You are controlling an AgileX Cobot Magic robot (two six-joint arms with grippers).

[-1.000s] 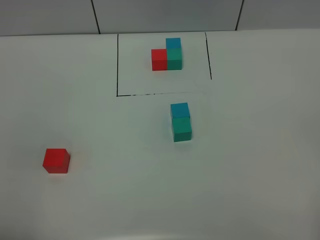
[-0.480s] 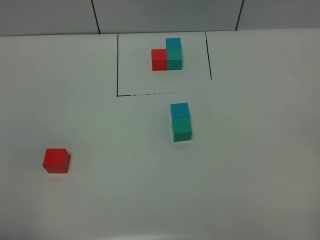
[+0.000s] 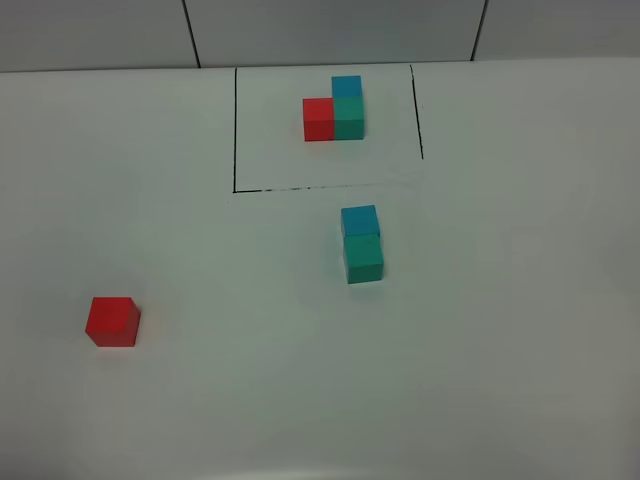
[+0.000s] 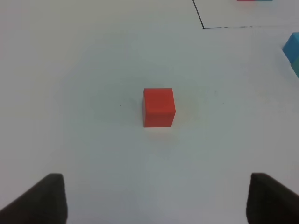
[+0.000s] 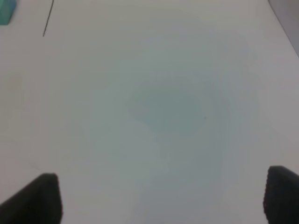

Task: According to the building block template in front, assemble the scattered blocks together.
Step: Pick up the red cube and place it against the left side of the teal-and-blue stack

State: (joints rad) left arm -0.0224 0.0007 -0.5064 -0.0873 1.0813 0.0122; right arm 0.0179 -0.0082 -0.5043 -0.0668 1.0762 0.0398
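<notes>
The building block template, a red, teal-green and blue cube cluster, sits inside black drawn lines at the back. A loose sky-blue cube touches a loose teal-green cube just in front of the frame. The loose red cube lies alone at the front left. No arm shows in the exterior high view. In the left wrist view my left gripper is open, with the red cube ahead of it and apart from the fingertips. My right gripper is open over bare table.
The white table ends at a grey wall at the back. The frame's black line and a corner of a teal-green cube show at the edge of the right wrist view; I cannot tell which cube it is.
</notes>
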